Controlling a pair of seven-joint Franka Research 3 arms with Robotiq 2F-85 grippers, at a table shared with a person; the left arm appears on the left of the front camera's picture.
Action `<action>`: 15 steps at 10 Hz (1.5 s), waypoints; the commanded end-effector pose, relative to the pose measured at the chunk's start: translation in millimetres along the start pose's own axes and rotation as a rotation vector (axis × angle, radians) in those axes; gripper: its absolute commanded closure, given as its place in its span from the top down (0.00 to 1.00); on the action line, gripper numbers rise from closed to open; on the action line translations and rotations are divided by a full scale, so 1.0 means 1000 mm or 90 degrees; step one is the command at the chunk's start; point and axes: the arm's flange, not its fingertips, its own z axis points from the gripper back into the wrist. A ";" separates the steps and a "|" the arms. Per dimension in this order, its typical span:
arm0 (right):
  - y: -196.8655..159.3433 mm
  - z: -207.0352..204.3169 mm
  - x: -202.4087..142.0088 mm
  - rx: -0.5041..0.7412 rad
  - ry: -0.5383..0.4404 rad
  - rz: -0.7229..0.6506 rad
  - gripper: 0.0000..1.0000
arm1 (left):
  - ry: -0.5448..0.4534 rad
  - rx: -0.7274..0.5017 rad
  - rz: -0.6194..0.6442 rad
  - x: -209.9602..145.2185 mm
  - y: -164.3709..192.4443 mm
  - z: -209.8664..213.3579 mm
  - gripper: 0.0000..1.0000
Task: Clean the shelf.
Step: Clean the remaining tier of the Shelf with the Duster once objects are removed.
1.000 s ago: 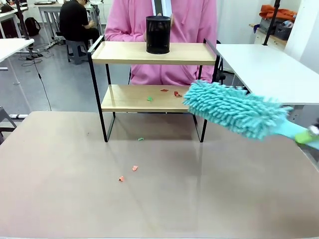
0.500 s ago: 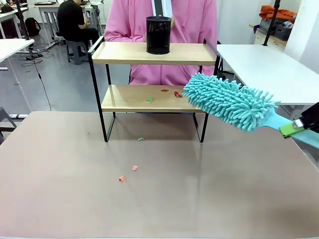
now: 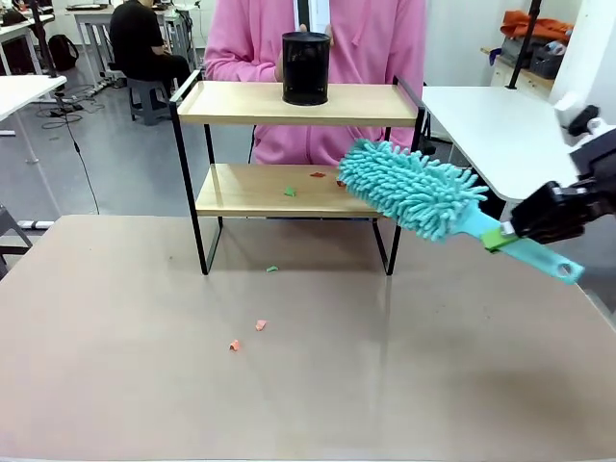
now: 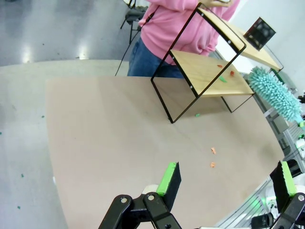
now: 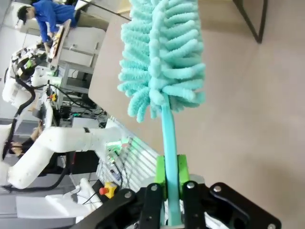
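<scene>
Shelf [image 3: 231, 102] upright, long axis left-right

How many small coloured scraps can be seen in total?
6. Three scraps on the lower board of the shelf, three on the tabletop; the duster may hide more.

front: across table [image 3: 433, 385] toward person [image 3: 366, 48] | left wrist: high over table | right wrist: near duster [image 5: 162, 52] | shared: shelf [image 3: 231, 101]
</scene>
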 end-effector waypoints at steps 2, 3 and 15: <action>0.020 -0.036 0.026 -0.069 -0.053 -0.012 0.12 | -0.011 -0.008 -0.013 0.001 -0.001 0.000 1.00; 0.026 -0.050 0.033 -0.090 -0.083 -0.011 0.12 | -0.011 -0.008 -0.013 0.001 -0.001 0.000 1.00; 0.028 -0.143 0.089 -0.247 -0.111 -0.036 0.12 | -0.011 -0.008 -0.013 0.001 -0.001 0.000 1.00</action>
